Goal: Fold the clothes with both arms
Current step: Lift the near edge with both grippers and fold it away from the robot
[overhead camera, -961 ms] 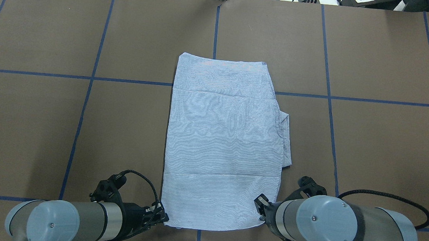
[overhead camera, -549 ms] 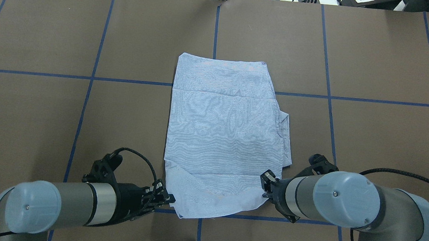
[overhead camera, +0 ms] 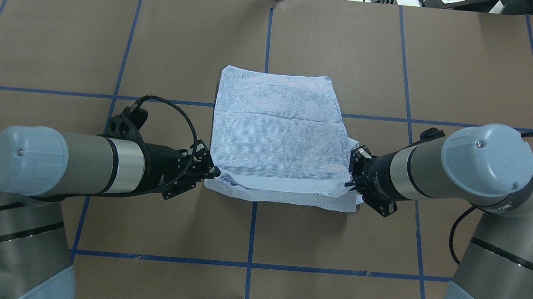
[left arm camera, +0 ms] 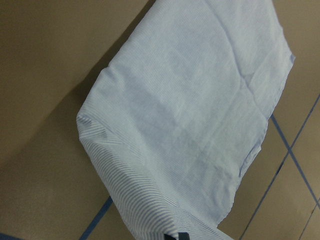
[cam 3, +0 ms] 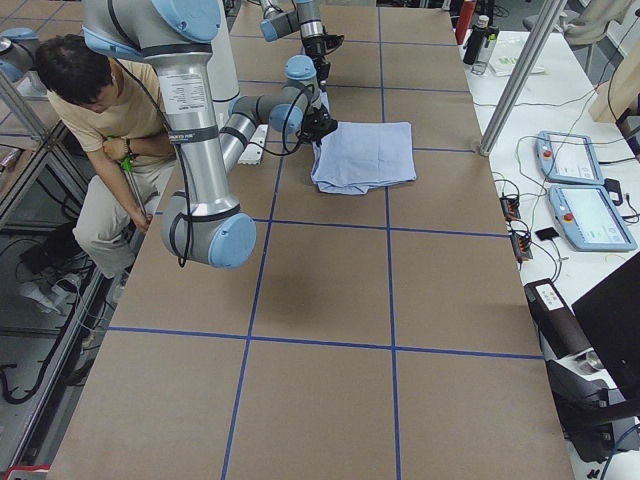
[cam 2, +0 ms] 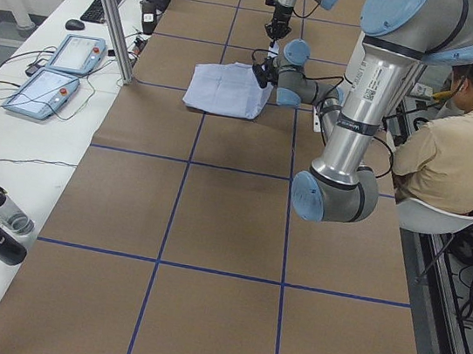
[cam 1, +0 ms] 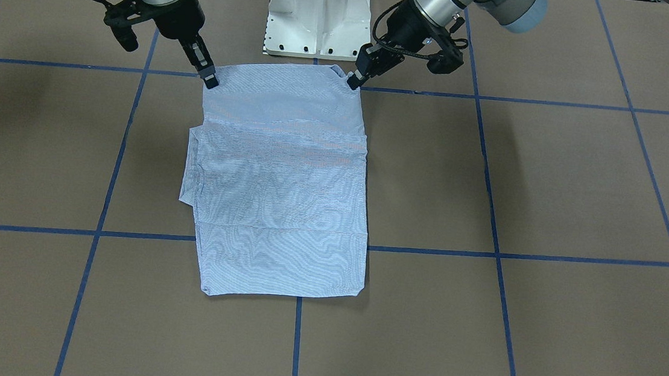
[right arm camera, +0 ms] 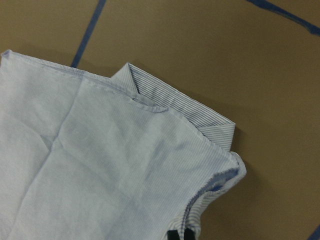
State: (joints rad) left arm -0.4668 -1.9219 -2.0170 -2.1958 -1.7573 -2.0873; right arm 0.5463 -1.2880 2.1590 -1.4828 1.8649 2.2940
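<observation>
The light blue striped shirt point(overhead camera: 277, 131) lies partly folded on the brown table, its near edge lifted and doubled forward. My left gripper point(overhead camera: 212, 171) is shut on the shirt's near left corner. My right gripper point(overhead camera: 350, 181) is shut on the near right corner. In the front-facing view the left gripper point(cam 1: 354, 82) and the right gripper point(cam 1: 210, 82) hold the edge nearest the base above the shirt point(cam 1: 279, 195). The left wrist view shows the shirt point(left arm camera: 200, 100) hanging from the fingertips point(left arm camera: 181, 235). The right wrist view shows the shirt point(right arm camera: 100, 165) and a folded collar or cuff edge.
The white pedestal base point(cam 1: 319, 17) stands just behind the shirt. Blue tape lines point(overhead camera: 253, 229) cross the brown table cover. A seated person point(cam 2: 461, 147) is beside the robot. Tablets point(cam 2: 65, 52) and bottles point(cam 2: 1, 223) lie on the side bench.
Both grippers have moved away from the robot's base, lifting the shirt's near edge and carrying it forward over the rest. The visible shirt is shorter now.
</observation>
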